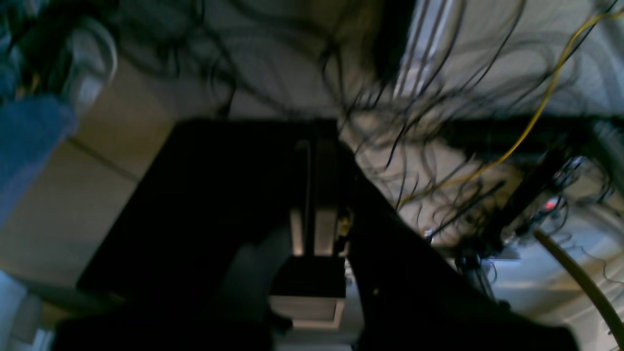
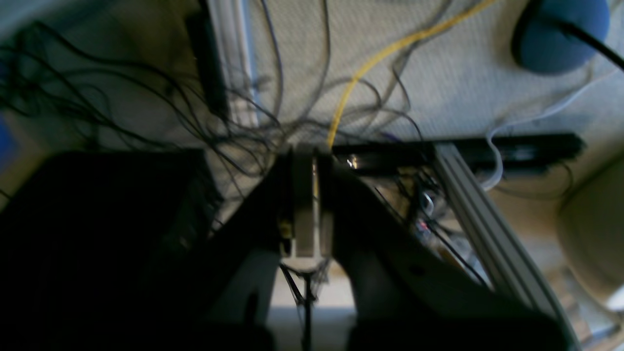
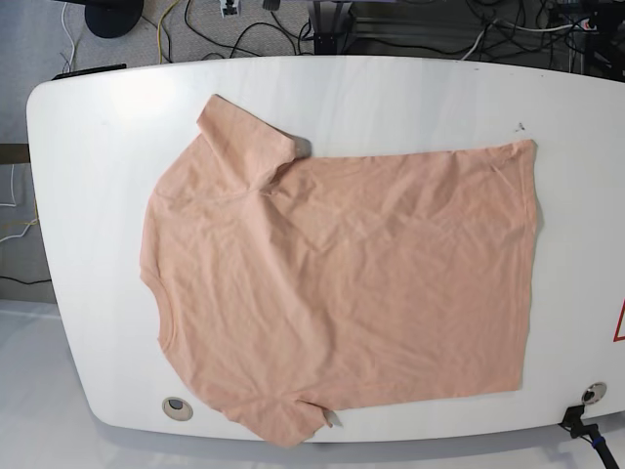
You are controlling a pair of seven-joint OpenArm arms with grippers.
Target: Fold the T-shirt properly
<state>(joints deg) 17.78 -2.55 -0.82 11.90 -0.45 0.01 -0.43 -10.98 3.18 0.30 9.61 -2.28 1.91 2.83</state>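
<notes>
Both grippers point away from the table, toward a floor strewn with dark cables. The left gripper (image 1: 316,195) has its pale fingers (image 1: 297,234) pressed together, clenched on nothing, a yellow cable (image 1: 541,112) running past it. The right gripper (image 2: 307,204) is likewise closed and empty, its fingers (image 2: 303,214) meeting in front of an aluminium rail (image 2: 477,214). Neither arm appears in the base view. There the T-shirt (image 3: 342,283) lies spread flat and slightly wrinkled on the white table (image 3: 88,107), neckline toward that view's left edge, hem toward its right, one sleeve (image 3: 244,142) angled upward, the other at the table's near edge.
</notes>
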